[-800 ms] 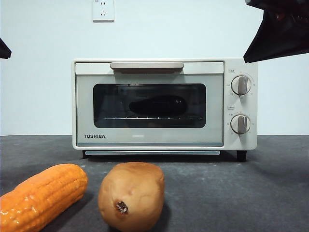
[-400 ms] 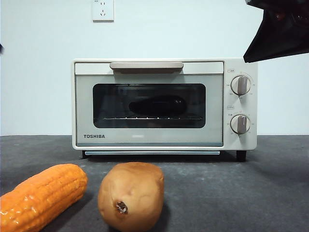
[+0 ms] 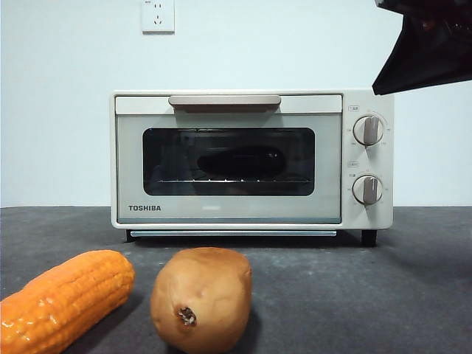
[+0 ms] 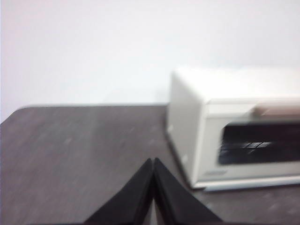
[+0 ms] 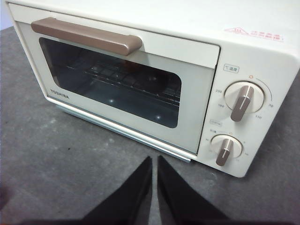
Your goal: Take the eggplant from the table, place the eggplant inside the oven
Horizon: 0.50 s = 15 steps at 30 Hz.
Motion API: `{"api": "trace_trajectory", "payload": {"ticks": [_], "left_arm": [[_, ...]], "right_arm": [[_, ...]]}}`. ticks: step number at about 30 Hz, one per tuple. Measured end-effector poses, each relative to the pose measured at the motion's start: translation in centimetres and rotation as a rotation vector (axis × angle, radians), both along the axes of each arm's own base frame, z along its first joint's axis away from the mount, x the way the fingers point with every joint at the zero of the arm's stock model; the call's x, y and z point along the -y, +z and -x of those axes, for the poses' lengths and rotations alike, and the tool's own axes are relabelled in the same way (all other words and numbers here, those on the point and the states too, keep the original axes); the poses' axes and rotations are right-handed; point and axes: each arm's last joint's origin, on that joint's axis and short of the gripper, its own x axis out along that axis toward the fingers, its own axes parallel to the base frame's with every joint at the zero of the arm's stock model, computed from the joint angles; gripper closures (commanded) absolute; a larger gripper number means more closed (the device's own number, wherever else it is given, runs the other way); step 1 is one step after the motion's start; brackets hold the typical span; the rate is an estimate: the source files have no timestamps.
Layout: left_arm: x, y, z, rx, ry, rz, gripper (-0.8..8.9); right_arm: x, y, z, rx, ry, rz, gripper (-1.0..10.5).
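Nearest the camera lie the corn cob and potato, untouched on the table. Beyond them the oven stands with its door shut — the eggplant on the rack inside. The right gripper, empty and pinched closed, hangs by the oven's top right corner; the left gripper, likewise closed, is still moving off to the oven's side. The placing looks done — only withdrawal remains.

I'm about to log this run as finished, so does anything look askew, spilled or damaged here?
Nothing stands out. The oven sits square with its door shut, the eggplant lying on the rack behind the glass. The corn cob and potato rest intact on the table.
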Motion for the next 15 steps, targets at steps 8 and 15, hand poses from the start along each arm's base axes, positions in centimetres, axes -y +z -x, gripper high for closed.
{"api": "trace_trajectory", "payload": {"ticks": [8,15], "left_arm": [[-0.5,-5.6,-2.2,-0.121,0.079,-0.02,8.1],[-0.5,-8.1,-2.8,-0.183,0.079,-0.023,8.1]], "right_arm": [[0.0,0.0,0.0,0.001,0.0,0.0,9.4],[0.0,0.0,0.0,0.001,0.0,-0.001,9.4]]}}
